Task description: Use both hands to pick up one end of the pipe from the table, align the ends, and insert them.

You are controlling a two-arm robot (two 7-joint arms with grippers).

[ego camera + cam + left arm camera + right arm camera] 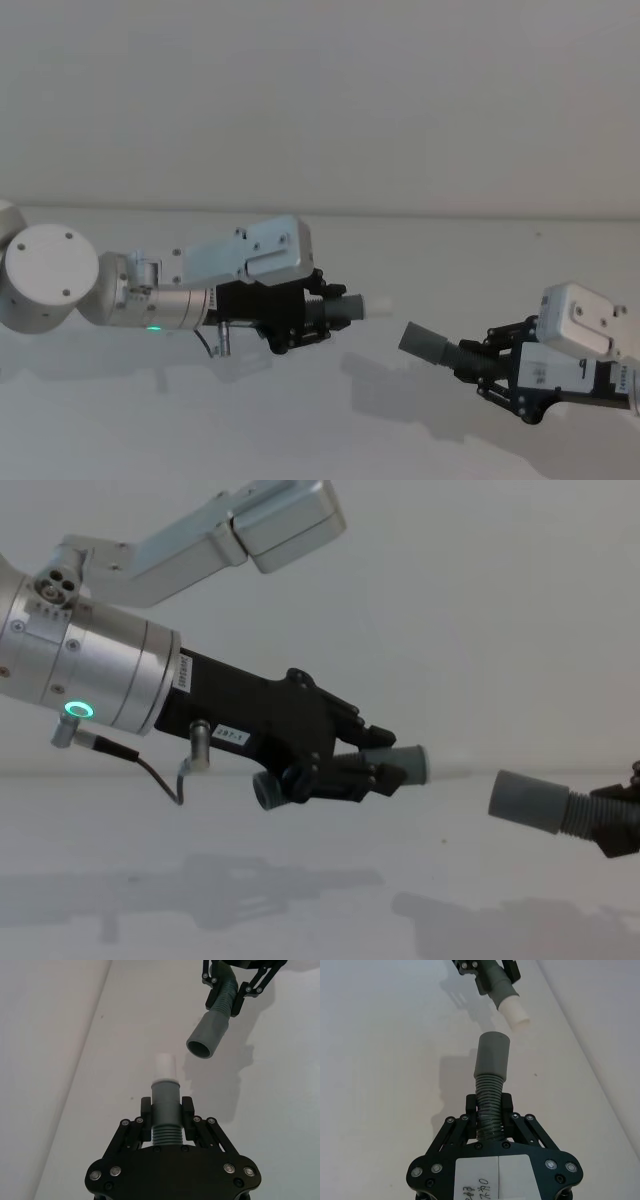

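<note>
Both hands hold pipe pieces above the table [300,430]. My left gripper [318,312] [166,1106] [385,772] is shut on a ribbed grey piece [165,1094] whose smooth cuff ends in a white tip [380,304] [165,1066] [515,1014]. My right gripper [482,365] [489,1106] is shut on the ribbed hose [488,1092], just behind its wider grey cuff [428,343] [207,1035] [493,1056] [528,802]. The cuff's open mouth faces the white tip. A small gap separates the two ends, with the cuff slightly lower and offset from the tip.
A plain white wall [320,100] rises behind the table's far edge. The arms' shadows [390,385] fall on the bare white surface below.
</note>
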